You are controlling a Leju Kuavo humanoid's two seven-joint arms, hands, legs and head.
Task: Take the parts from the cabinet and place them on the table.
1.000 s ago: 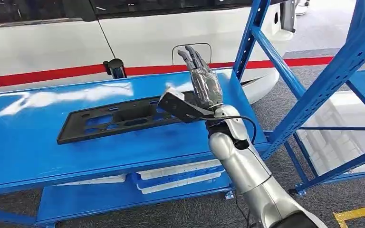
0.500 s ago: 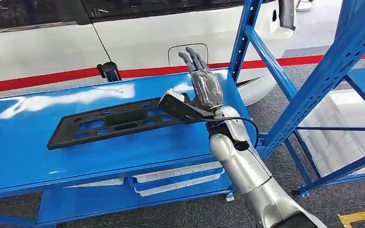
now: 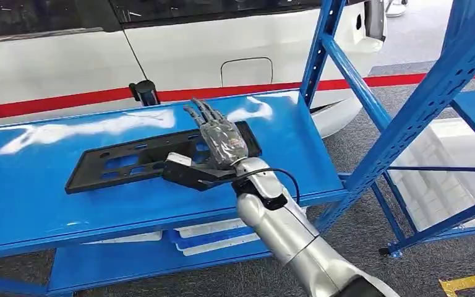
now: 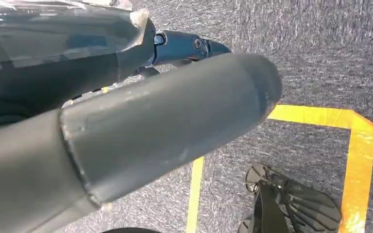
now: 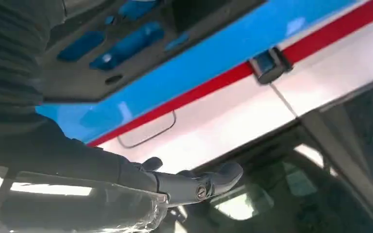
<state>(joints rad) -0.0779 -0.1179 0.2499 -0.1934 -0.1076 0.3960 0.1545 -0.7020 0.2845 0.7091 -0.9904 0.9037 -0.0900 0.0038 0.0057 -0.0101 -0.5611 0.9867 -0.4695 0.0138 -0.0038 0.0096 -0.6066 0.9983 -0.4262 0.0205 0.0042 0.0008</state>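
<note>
Panel (image 3: 154, 156), black and slotted, already lies flat mid-table (image 3: 31, 198); right hand (image 3: 219, 137) hovers over it, fingers spread, holding nothing.

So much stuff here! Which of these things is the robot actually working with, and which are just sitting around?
Part of the job:
- long black plastic panel with cut-outs, lying flat
- glossy blue metal table under it
- robot's right hand, fingers extended over the panel

Just around:
- white car with red stripe
- blue steel rack
- white trays on the lower shelf

Right hand (image 3: 222, 141) extended forward, fingers (image 3: 199, 112) straight, holding nothing.
</note>
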